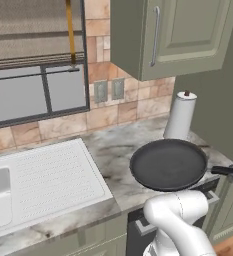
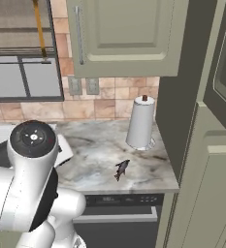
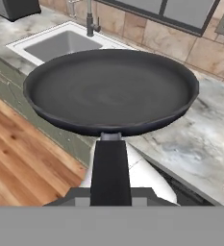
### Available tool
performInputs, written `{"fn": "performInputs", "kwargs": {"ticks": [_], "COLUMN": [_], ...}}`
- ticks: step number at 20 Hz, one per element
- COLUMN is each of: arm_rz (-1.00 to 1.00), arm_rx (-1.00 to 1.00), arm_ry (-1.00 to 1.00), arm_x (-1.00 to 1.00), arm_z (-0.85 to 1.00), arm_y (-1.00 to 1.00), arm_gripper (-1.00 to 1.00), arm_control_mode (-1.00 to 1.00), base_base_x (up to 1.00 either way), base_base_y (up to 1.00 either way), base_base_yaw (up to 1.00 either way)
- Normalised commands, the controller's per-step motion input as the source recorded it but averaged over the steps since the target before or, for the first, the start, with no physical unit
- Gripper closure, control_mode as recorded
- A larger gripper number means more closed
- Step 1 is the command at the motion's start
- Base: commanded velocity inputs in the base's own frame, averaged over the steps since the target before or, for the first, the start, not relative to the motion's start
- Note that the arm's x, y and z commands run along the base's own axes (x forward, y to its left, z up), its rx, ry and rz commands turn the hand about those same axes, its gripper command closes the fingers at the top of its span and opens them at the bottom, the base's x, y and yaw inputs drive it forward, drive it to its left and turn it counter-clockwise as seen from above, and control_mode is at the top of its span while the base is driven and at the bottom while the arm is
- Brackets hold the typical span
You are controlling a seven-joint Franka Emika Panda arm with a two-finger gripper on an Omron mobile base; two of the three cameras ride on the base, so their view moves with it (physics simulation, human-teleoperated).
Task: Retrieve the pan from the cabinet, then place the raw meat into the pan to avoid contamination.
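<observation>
Dark grey-black metal: the frying pan hangs level above the marbled counter, by the front edge, between the white drainboard and the paper-towel roll. Its thin black handle runs straight back into the gripper; in the hand view the handle ends between the two dark finger tips, so the gripper reads as clamped on the handle. The pan looks rigid and probably fairly heavy for a grip this far from the bowl, so it is likely to sag or twist about the handle if swung fast. The handle is the only sensible hold, since the rim is wide and smooth. The raw meat, a tiny dark fish, lies on the counter in front of the paper-towel roll, near the front edge. It looks light, small and likely slippery, and is best pinched across the body, not the forked tail. The right base view shows the fish clearly, with the tall sage-green cabinet just beyond it, while the arm hides most of the pan. The left base view gives the pan's full circle and the drainboard, and the pan covers the spot where the fish lies. The hand view adds the sink basin, the faucet and a sliver of the fish at its right edge.
</observation>
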Motion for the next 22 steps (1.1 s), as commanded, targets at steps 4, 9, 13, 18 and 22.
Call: {"fn": "performInputs", "kwargs": {"ticks": [4, 9, 13, 18, 22], "arm_rz": [0.0, -0.02, -0.03, -0.04, -0.07], "arm_rx": [0.0, 0.0, -0.01, -0.03, -0.03], "arm_ry": [0.02, 0.0, 0.0, -0.01, -0.01], "arm_x": [0.36, 0.38, 0.29, 0.28, 0.24], "arm_z": [-0.08, -0.11, -0.15, -0.13, -0.24], "arm_y": [-0.21, -0.13, 0.0, 0.0, -0.01], "arm_gripper": [1.0, 1.0, 1.0, 1.0, 1.0], "arm_control_mode": [-1.0, -1.0, -1.0, -1.0, -1.0], "base_base_x": [0.0, 0.0, 0.0, 0.0, 0.0], "base_base_y": [0.0, 0.0, 0.0, 0.0, 0.0], "base_base_yaw": [0.0, 0.0, 0.0, 0.0, 0.0]}}
